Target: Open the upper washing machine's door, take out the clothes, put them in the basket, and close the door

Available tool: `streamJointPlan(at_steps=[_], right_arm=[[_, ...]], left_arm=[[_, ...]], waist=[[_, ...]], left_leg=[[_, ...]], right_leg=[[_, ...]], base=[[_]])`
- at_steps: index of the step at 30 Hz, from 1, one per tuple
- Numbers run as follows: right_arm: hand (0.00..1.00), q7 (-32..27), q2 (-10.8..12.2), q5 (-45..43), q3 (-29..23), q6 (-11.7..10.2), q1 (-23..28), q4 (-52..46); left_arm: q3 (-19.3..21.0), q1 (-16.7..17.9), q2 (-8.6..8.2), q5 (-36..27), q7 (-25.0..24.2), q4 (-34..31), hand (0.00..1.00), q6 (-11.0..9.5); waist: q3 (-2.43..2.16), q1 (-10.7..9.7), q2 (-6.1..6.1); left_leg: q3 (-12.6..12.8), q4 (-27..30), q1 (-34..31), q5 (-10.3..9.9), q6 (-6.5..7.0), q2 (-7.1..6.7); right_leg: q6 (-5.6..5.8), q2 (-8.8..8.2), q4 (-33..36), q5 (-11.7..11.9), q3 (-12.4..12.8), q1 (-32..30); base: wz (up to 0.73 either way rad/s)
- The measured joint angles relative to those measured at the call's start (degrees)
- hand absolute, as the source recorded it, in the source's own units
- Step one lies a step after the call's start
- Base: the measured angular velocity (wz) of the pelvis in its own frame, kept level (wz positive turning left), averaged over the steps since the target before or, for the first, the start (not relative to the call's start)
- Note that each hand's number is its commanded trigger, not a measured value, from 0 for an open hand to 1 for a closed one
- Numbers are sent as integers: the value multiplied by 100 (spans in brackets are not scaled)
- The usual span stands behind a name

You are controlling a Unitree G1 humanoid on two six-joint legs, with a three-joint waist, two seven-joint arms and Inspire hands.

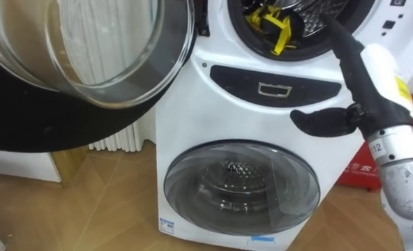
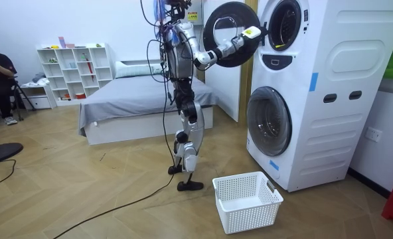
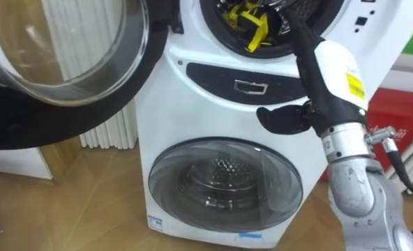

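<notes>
I have the robot standing at the stacked washing machine (image 2: 316, 99) with the upper door (image 1: 88, 56) swung open. The clothes (image 1: 273, 28), a yellow and dark tangle, lie in the upper drum, none out yet. The right hand (image 1: 381, 77) reaches to the drum mouth, fingers straight, thumb out sideways, gripping nothing I can see. I judge it early: grasp, pull-out and drop into the white basket (image 2: 249, 211) on the floor are all left.

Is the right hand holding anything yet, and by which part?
No, nothing yet: the right hand reaches into the upper drum beside the yellow-and-black clothes, but it is still open.
</notes>
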Motion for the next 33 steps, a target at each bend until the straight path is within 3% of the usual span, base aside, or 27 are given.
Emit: streamJointPlan(at_steps=[5,12,15,16,17,18,20,21,22,23,24,25,26,27,28,29,30,31,32,33], right_arm=[[0,-5,-1,0,6,104,-348,646],[0,-112,-2,103,166,100,-456,867],[0,-113,0,75,291,99,-483,1323],[0,-113,1,63,308,109,-483,1466],[0,-113,0,57,294,104,-483,1513],[0,-123,-1,57,286,101,-484,1532],[0,-210,0,6,318,75,-486,1710],[0,-227,-2,-9,329,58,-487,1746],[0,-330,-2,-66,326,-2,-489,1794],[0,-464,-2,-52,325,-79,-489,1850],[0,-511,-3,-51,329,-84,-493,1877],[0,-589,-40,-41,327,-71,-495,1907],[0,-598,-85,-16,307,-68,-503,1928],[0,-600,-93,0,287,-63,-539,1951],[0,-602,-103,-3,288,-69,-579,1989],[0,-602,-124,3,293,-72,-680,2068],[0,-605,-136,12,293,-72,-699,2072],[0,-613,-132,21,327,-70,-685,2074],[0,-629,-142,19,339,-69,-688,2041],[0,-662,-153,20,339,-67,-690,2028]], left_arm=[[-2,20,18,3,-79,-3,0,17],[-1,20,129,1,-82,-10,0,18],[-11,25,159,17,-88,-11,0,21],[-12,8,173,75,-88,-7,0,18],[-4,16,189,135,-87,-6,0,17],[-17,46,189,143,-84,-12,0,23],[-22,165,198,176,-81,-39,0,60],[-20,212,200,177,-79,-39,0,64],[-20,297,191,179,-81,-39,0,65],[-11,373,208,185,-83,-40,0,72],[-11,407,219,191,-90,-43,0,74],[-25,447,213,192,-129,-66,0,73],[-63,481,194,232,-207,-130,0,75],[-114,523,191,308,-263,-227,0,67],[-115,524,189,354,-266,-239,0,51],[-109,528,205,374,-263,-252,0,49],[-110,536,220,376,-262,-252,0,48],[-108,609,284,397,-256,-256,0,41],[-112,653,310,428,-257,-258,0,24],[-111,658,305,437,-257,-269,0,22]], waist=[[-11,108,-35],[-5,201,-51],[20,322,-89],[51,331,-142],[81,316,-200],[82,340,-209],[111,517,-180],[114,573,-164],[123,580,-87],[124,567,-67],[114,582,-85],[115,529,-112],[114,454,-119],[113,518,-116],[112,585,-113],[106,627,-76],[101,628,-41],[56,671,-81],[7,632,-131],[2,614,-142]], left_leg=[[-60,19,-29,0,0,-2],[-187,54,-76,0,0,0],[-270,121,-81,-1,-1,2],[-341,265,-154,-10,-8,1],[-350,563,-306,-84,-33,3],[-345,776,-408,-158,-49,21],[-325,2153,-897,-338,-101,152],[-344,2573,-1069,-334,-103,196],[-431,3363,-1436,-303,-95,331],[-493,3965,-1749,-173,-100,412],[-556,4151,-1877,-107,-84,393],[-634,4156,-2078,-144,-73,276],[-625,3906,-2323,-168,-34,62],[-577,3427,-2511,-163,-28,-153],[-525,3084,-2563,-133,-28,-236],[-443,2243,-2621,-6,-18,-348],[-440,1929,-2629,204,74,-372],[-423,1606,-2590,637,120,-424],[-320,1470,-2459,822,267,-466],[-287,1455,-2400,850,316,-499]], right_leg=[[0,-3,-6,0,-43,1],[-6,-2,-24,-4,-145,6],[-12,-1,36,-9,-171,36],[-23,-13,103,-28,-222,9],[-50,-34,215,-121,-285,-40],[-62,-33,310,-200,-286,-85],[-157,-5,793,-469,-268,-211],[-192,6,876,-539,-269,-221],[-254,50,1097,-726,-279,-227],[-342,114,1336,-919,-284,-259],[-386,123,1437,-993,-261,-263],[-451,156,1524,-1069,-203,-263],[-483,155,1529,-1106,-175,-244],[-488,152,1529,-1126,-30,-232],[-483,146,1525,-1133,44,-220],[-471,140,1480,-1157,78,-177],[-461,145,1480,-1191,82,-170],[-418,107,1497,-1284,227,-129],[-315,62,1483,-1333,336,-107],[-290,21,1458,-1347,344,-54]], base=[[4],[8],[4],[22],[23],[7],[-19],[-13],[12],[23],[47],[59],[53],[19],[-19],[-24],[-38],[-42],[-45],[-38]])
